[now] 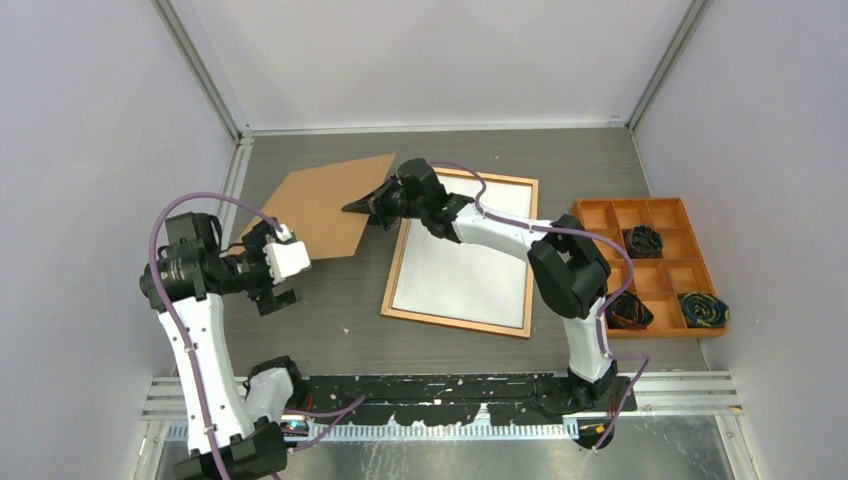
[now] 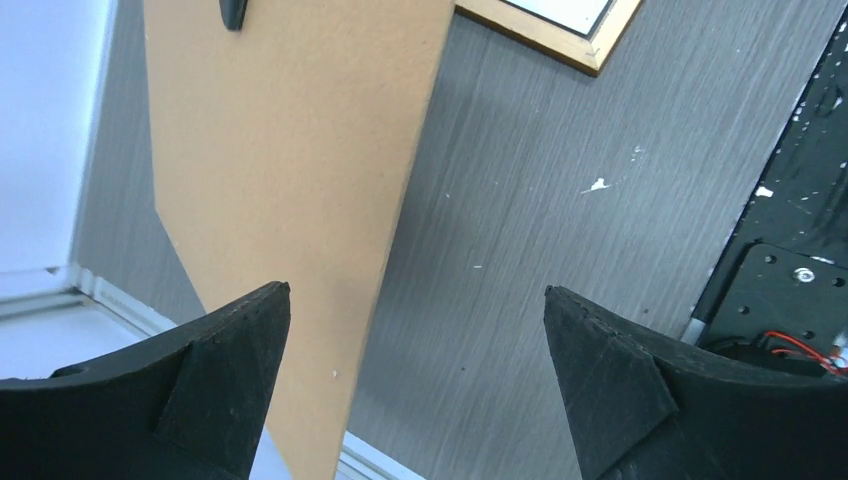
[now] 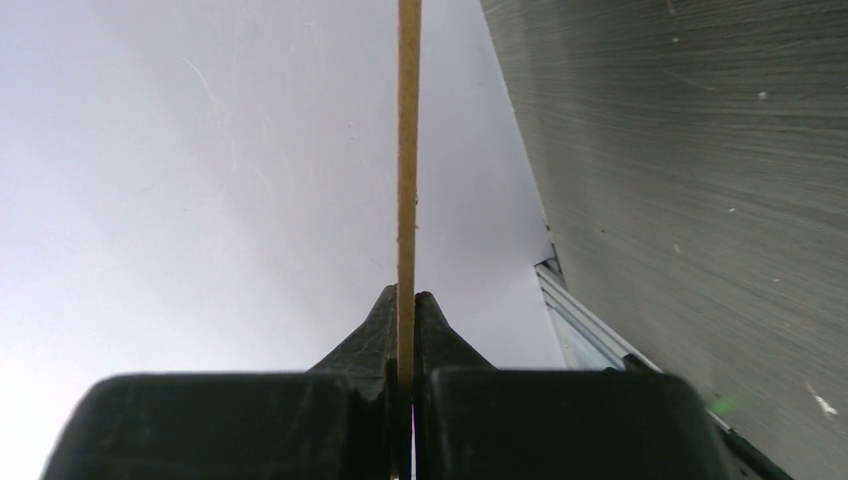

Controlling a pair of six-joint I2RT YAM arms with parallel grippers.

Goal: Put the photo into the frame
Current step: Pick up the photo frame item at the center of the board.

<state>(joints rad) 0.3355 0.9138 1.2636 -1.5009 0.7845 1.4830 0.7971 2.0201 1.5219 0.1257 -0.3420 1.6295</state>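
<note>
The frame (image 1: 455,323), a thin orange-brown wooden border, lies flat mid-table; its corner shows in the left wrist view (image 2: 545,40). A white sheet (image 1: 460,255) fills its inside, the photo plain side up as far as I can tell. My right gripper (image 1: 357,206) (image 3: 407,295) is shut on the right edge of the brown backing board (image 1: 320,205) (image 3: 408,150), holding it tilted up left of the frame. My left gripper (image 1: 280,268) (image 2: 417,290) stands wide open and empty by the board's (image 2: 300,150) near left edge, not touching it.
An orange compartment tray (image 1: 578,210) sits at the right with dark cord bundles (image 1: 643,240) in some cells. White walls close in the left, back and right. A black rail (image 1: 450,385) runs along the table's near edge.
</note>
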